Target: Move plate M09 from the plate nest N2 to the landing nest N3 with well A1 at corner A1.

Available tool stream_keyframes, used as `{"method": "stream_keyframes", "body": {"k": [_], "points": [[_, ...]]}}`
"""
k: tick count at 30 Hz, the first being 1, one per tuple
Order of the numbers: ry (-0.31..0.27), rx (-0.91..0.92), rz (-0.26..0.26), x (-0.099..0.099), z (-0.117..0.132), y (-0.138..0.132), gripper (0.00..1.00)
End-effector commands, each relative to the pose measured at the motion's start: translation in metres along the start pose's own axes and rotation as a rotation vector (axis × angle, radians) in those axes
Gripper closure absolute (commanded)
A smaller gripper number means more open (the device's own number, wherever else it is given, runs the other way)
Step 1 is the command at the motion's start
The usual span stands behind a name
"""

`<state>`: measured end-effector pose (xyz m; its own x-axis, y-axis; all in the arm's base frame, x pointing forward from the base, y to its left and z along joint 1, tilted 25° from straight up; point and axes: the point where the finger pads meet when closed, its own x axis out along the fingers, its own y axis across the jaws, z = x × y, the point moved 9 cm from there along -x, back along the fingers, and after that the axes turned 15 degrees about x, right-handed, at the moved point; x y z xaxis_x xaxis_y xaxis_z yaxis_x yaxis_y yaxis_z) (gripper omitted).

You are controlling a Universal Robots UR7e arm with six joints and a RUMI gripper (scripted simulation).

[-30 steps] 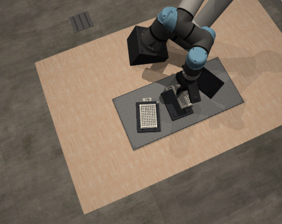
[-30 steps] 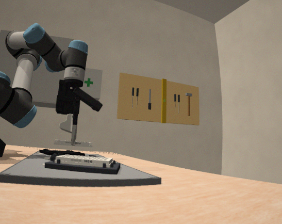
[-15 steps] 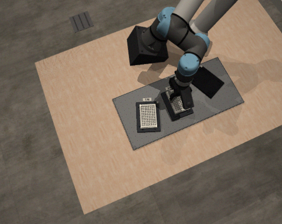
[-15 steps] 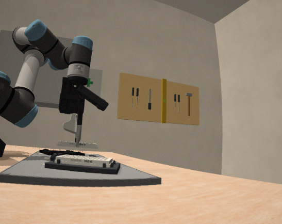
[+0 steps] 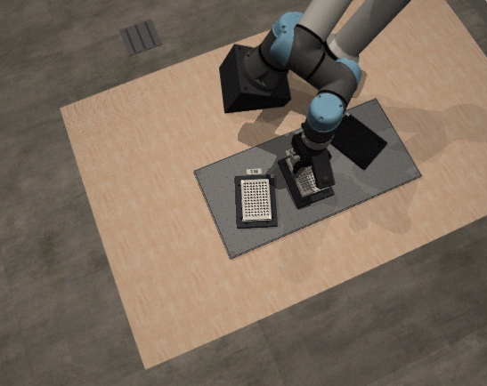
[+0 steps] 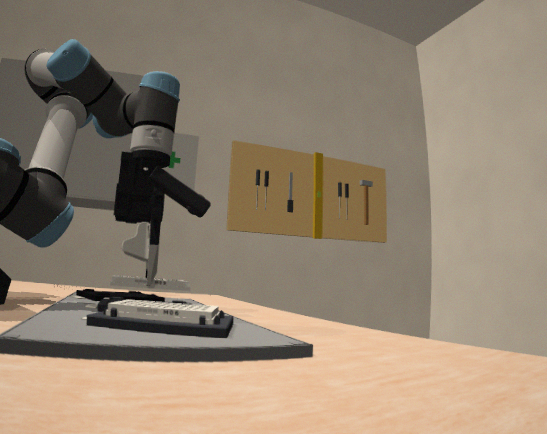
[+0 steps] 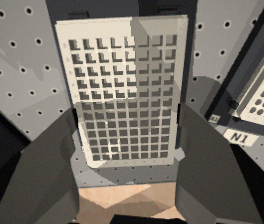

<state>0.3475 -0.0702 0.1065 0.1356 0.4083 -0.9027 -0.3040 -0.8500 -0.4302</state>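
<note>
White well plate between the tool's dark fingers, over perforated grey board.

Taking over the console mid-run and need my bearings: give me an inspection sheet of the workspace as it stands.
Surface: wooden table top carrying a grey perforated base plate.
Job's things: plate M09 is gripped and held level in the air above the middle nest; plate M06 sits in nest N1; a third dark nest lies bare beyond.
Clutter: nothing seen.
Grippers: gripper shut on plate M09, fingers on its long sides.
Cables: nothing seen.
Surroundings: tool board on the wall; floor grate.
</note>
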Motion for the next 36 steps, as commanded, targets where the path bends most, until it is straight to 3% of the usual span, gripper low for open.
{"method": "stream_keyframes", "body": {"k": [1,36], "points": [[-0.001,0.000,-0.001,0.003,0.000,0.000,1.00],[-0.002,0.001,-0.002,0.013,0.000,0.000,1.00]]}}
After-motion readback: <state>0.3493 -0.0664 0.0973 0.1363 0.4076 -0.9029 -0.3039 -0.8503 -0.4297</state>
